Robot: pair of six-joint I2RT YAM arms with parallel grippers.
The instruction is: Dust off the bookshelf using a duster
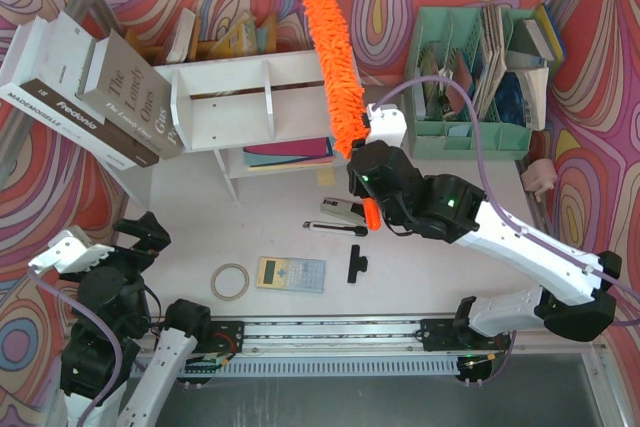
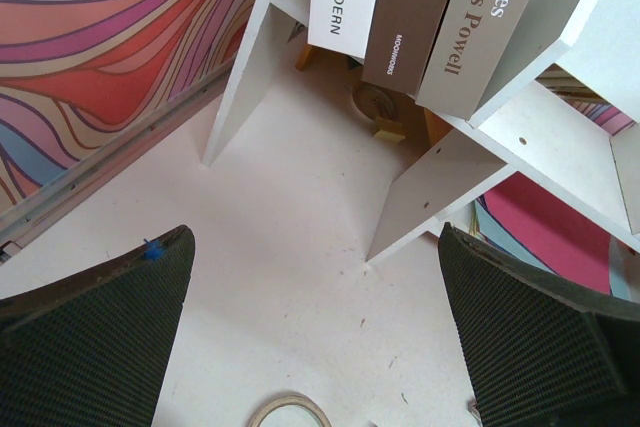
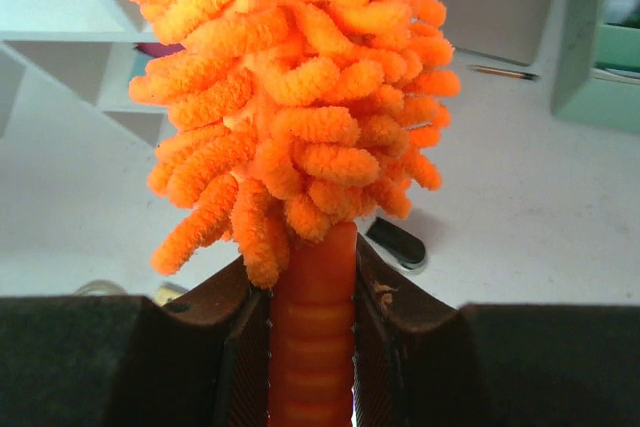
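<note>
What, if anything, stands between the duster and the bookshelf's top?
Nothing visible. The right gripper holds the duster by its handle. From above, its fluffy head overlaps the right end of the bookshelf; contact cannot be told.

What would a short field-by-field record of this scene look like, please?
right pincer: shut on the handle of the duster
duster head: stretches over the right end of the bookshelf; contact unclear
left pincer: open, empty, over the table
loose on table: tape roll, calculator, stapler
</note>
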